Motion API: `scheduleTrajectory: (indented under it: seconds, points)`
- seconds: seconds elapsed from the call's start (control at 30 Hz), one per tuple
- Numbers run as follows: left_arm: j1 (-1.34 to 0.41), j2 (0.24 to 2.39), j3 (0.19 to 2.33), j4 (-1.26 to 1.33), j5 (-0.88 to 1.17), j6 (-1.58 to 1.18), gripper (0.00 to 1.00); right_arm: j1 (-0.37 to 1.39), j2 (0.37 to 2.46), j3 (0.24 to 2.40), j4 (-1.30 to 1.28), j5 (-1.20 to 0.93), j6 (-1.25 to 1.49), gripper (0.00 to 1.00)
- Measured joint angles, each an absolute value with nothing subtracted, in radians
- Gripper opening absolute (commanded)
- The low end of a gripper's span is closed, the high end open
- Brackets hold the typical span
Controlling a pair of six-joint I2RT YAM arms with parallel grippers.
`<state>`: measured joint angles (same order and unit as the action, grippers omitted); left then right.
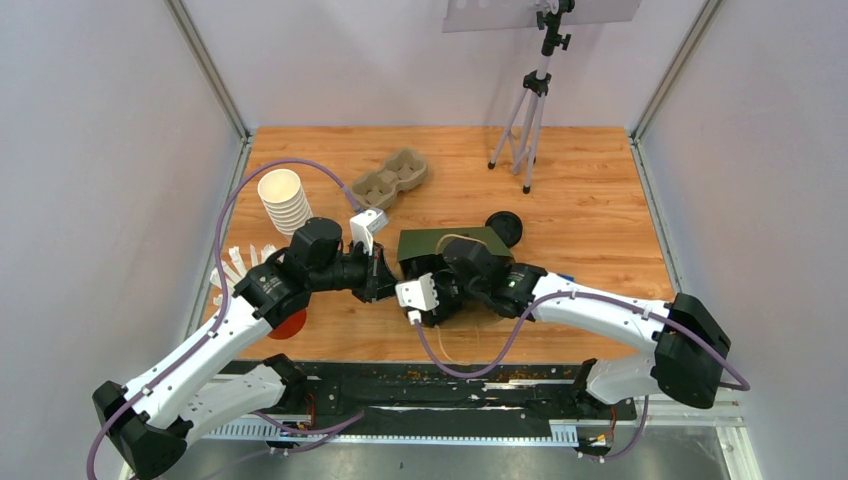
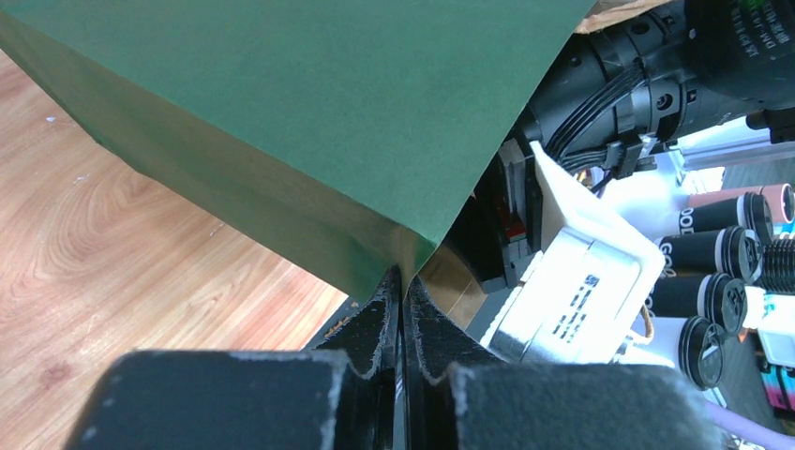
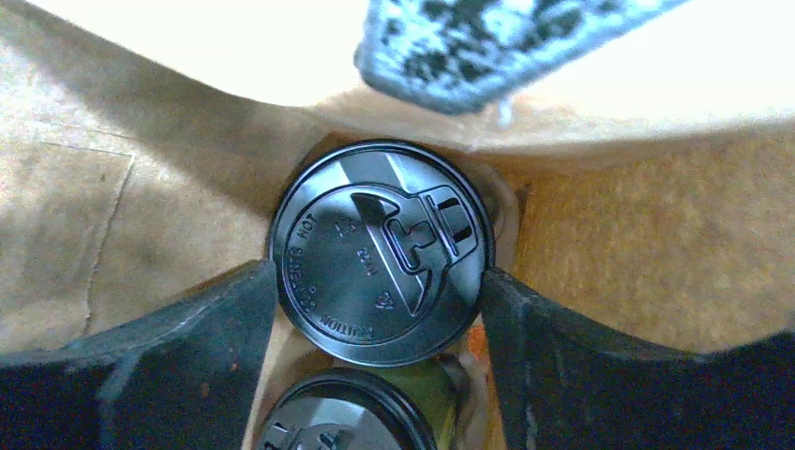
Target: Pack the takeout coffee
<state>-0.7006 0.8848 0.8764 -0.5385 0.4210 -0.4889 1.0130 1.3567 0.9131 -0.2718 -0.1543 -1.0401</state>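
Left gripper [image 2: 401, 283] pinched shut on green bag [image 2: 328, 112] edge; inside the bag, right gripper [image 3: 377, 277] spread wide, straddling black-lidded cup [image 3: 375, 225], hold unclear.

**Right wrist view.** On the black lid [image 3: 380, 251] I read raised lettering curving along the rim: "CONTENTS HOT" at the left and, I think, "CAUTION" below it. The small marks at its centre are too fine to read.

**Left wrist view.** White letters, apparently "OD", stand on the black cylinders [image 2: 703, 217] and are cut off.
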Motion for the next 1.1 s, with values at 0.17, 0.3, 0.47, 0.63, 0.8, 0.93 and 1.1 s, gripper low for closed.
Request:
scheduleTrajectory:
  seconds: [0.17,0.3,0.47,0.63,0.8,0.93,1.1]
  points:
    - [-0.701,0.885,0.878,-0.538,0.421,-0.488,0.06,1.004,1.309,0.901,-0.281,-0.164,-1.015,0.98]
    - [-0.701,0.885,0.878,-0.537,0.423,-0.488,0.06,0.999,1.272,0.901,-0.33,-0.187,-1.015,1.0]
    - [-0.701,0.885,0.878,-0.535,0.432,-0.488,0.06,0.998,1.269,0.901,-0.385,-0.194,-1.036,1.0]
    - [-0.701,0.885,0.878,-0.533,0.439,-0.489,0.06,0.998,1.285,0.905,-0.39,-0.193,-1.076,1.0]
    - [-0.701,0.885,0.878,-0.533,0.439,-0.49,0.06,0.998,1.309,0.921,-0.384,-0.194,-1.092,1.0]
    - [-0.701,0.885,0.878,-0.533,0.439,-0.49,0.06,0.998,1.332,0.941,-0.385,-0.2,-1.096,1.0]
    - [-0.701,0.885,0.878,-0.532,0.439,-0.49,0.06,0.998,1.354,0.953,-0.385,-0.213,-1.102,1.0]
